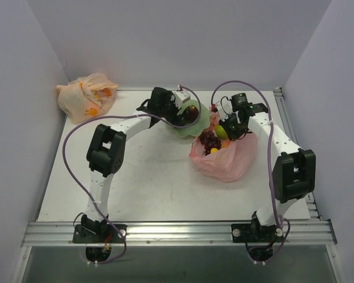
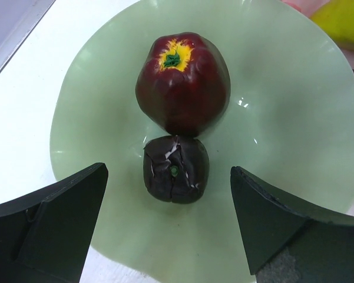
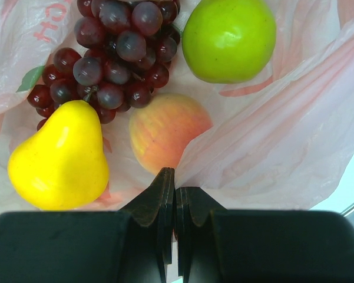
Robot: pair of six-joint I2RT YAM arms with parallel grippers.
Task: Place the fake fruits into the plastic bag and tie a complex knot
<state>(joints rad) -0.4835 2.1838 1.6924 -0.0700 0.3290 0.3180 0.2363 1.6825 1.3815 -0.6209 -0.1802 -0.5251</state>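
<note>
My left gripper (image 2: 168, 177) is hanging wide open, straddling the small cracked blackish-green plastic fruit (image 2: 175, 170) at the lower centre of its view. The glossy dark red apple-like fruit (image 2: 182, 82) is sitting right against it above, both in the pale green wavy-rimmed bowl (image 2: 283, 118), so I am judging it best to close squarely across the small one without nudging the red. My right gripper (image 3: 175, 177) is pressing shut at the bottom centre of its view, on the thin translucent pink plastic bag (image 3: 283, 135) holding the purple grape bunch (image 3: 115, 53), yellow pear (image 3: 59, 156), orange-red peach (image 3: 165, 130) and bright green apple (image 3: 230, 38); whether film is pinched, I cannot tell.
</note>
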